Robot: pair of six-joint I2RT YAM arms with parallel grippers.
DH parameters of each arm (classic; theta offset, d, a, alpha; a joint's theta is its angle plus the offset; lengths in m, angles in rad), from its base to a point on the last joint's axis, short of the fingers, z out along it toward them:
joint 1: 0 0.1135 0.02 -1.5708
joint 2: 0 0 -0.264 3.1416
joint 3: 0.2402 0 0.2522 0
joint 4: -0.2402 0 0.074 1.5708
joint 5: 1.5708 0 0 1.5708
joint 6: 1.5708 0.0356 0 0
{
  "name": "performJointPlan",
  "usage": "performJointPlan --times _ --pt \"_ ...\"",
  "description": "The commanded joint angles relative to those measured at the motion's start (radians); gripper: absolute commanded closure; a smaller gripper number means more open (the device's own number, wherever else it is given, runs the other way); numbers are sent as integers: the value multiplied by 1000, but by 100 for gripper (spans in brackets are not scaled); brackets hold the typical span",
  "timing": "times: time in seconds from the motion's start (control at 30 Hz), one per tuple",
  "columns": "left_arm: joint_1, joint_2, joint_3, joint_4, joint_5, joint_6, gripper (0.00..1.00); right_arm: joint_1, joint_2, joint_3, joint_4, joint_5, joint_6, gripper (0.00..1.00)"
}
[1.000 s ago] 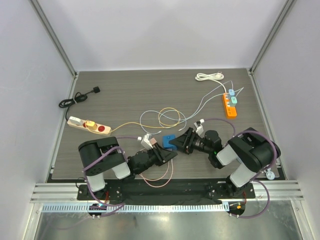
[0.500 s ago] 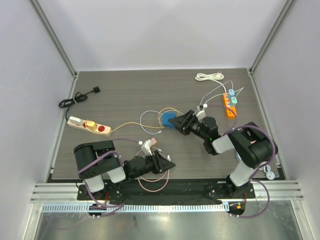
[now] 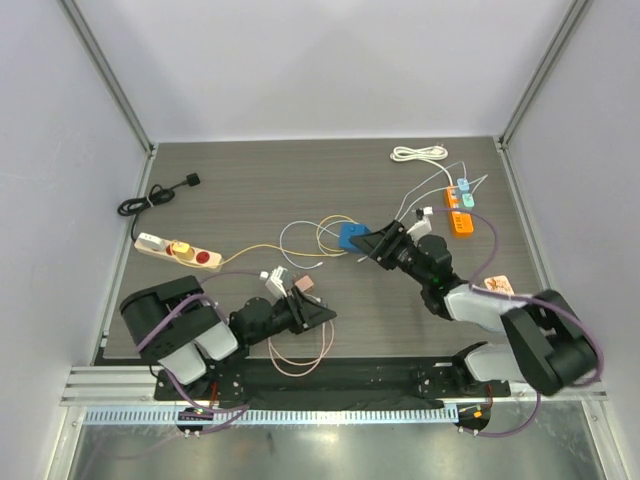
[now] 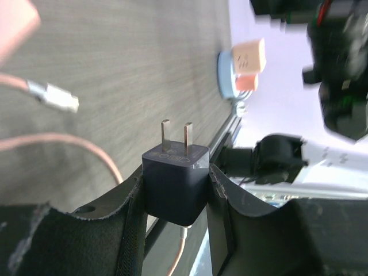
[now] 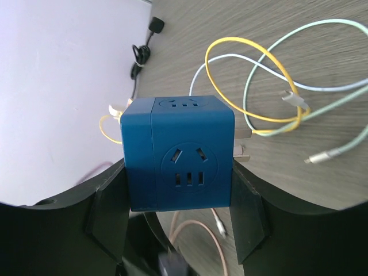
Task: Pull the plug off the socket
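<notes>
The left gripper (image 4: 176, 195) is clamped on the dark plug (image 4: 174, 181) — its two prongs exposed, pointing away from the fingers — by the near edge of the table (image 3: 250, 180), left of centre. Well apart, farther and to the right, the right gripper (image 5: 178, 213) clamps the blue cube socket (image 5: 178, 152) by loose cables (image 5: 291, 98).

No legible text, faint marking on the plug (image 4: 175, 187), too blurred to read
</notes>
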Motion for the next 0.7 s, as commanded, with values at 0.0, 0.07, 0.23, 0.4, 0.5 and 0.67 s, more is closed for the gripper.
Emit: performJointPlan --times 0.0,0.07,0.23,0.4,0.5,0.67 --pt "85 -65 35 -11 142 3 100 5 -169 -17 -199 31 -167 99" --pt "116 -142 98 -245 173 68 100 5 -216 -26 -263 34 -199 99" --pt "113 -421 328 -1056 -90 369 92 1 -279 56 -643 138 -381 99" --pt "114 -515 434 -1302 -199 504 68 -2 -253 92 -711 141 -412 99" --pt "116 -486 450 -1308 -163 523 67 -2 -213 115 -745 153 -435 99" --pt "116 -397 470 -1273 -150 521 67 1 -145 170 -861 203 -504 99"
